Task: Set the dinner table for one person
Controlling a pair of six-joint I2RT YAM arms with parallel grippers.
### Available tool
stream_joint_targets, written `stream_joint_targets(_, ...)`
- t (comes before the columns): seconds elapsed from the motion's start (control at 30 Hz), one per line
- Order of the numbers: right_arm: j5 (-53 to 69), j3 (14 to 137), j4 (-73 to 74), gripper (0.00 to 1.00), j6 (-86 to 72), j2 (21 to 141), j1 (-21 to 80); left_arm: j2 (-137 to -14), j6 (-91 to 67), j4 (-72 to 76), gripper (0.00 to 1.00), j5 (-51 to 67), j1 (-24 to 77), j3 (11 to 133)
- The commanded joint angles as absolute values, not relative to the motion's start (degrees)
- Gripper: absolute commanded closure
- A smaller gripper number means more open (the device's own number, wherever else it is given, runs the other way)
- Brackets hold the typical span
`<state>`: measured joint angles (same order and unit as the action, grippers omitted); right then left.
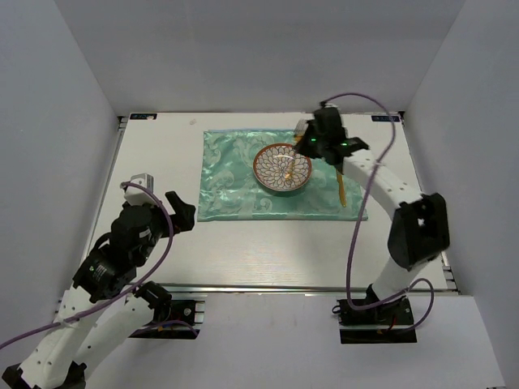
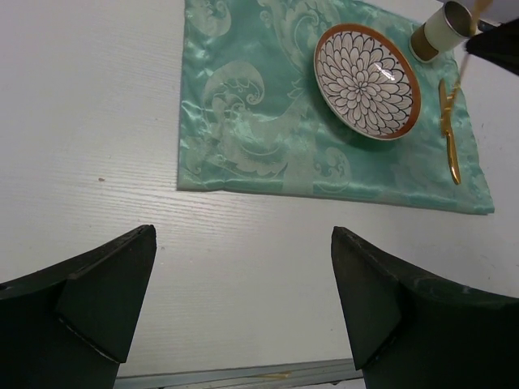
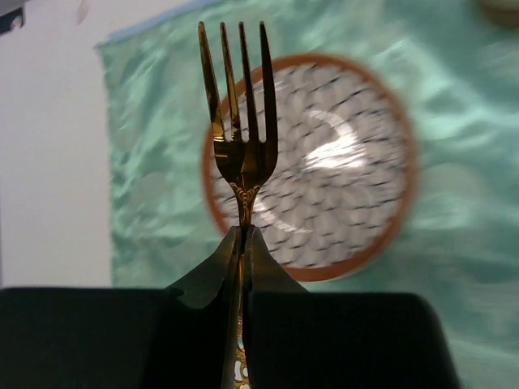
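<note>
Done: white tabletop has the shiny green cloth mat toward its far edge, with round flowery bowl, white cup, one gold eating tool | Now: our right hand pinches the gold fork above the bowl; left hand spread wide, holding nothing, by the near-left corner | Left: we think just the fork.

Fork handle hidden within right tool

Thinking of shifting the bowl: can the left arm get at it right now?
Probably not cleanly: the left gripper is open with bare table ahead, but the right gripper, holding a fork, hangs over the bowl.
</note>
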<state>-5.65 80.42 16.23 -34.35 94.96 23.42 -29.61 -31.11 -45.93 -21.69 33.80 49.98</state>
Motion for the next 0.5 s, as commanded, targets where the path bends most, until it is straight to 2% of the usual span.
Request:
stream_joint_targets(0.0, -6.21, 87.17, 13.63, 1.00, -44.07, 99.81, 34.14, -30.67, -31.82, -46.32, 0.02, -23.29, 33.40, 49.66)
stream_joint_targets(0.1, -8.44, 96.73, 15.45, 1.00, -47.80, 108.96, 41.02, -30.94, -31.99, -46.41, 0.02, -23.47, 33.40, 49.75)
stream_joint_targets(0.17, -4.59, 102.97, 16.08, 1.00, -48.95, 117.45, 42.79, -30.85, -31.99, -46.58, 0.02, -23.47, 33.40, 49.75)
stream_joint_targets(0.2, -4.05, 110.84, 17.65, 1.00, -49.22, 120.64, 44.37, -30.85, -31.99, -46.67, 0.02, -23.47, 33.40, 49.75)
stream_joint_targets(0.3, -7.72, 123.70, 25.47, 1.00, -50.97, 130.23, 47.81, -30.32, -32.08, -46.67, 0.02, -23.47, 33.40, 49.75)
stream_joint_targets(0.47, -7.73, 125.06, 25.83, 1.00, -51.08, 135.52, 48.25, -29.27, -32.17, -46.84, 0.02, -23.90, 33.40, 49.75)
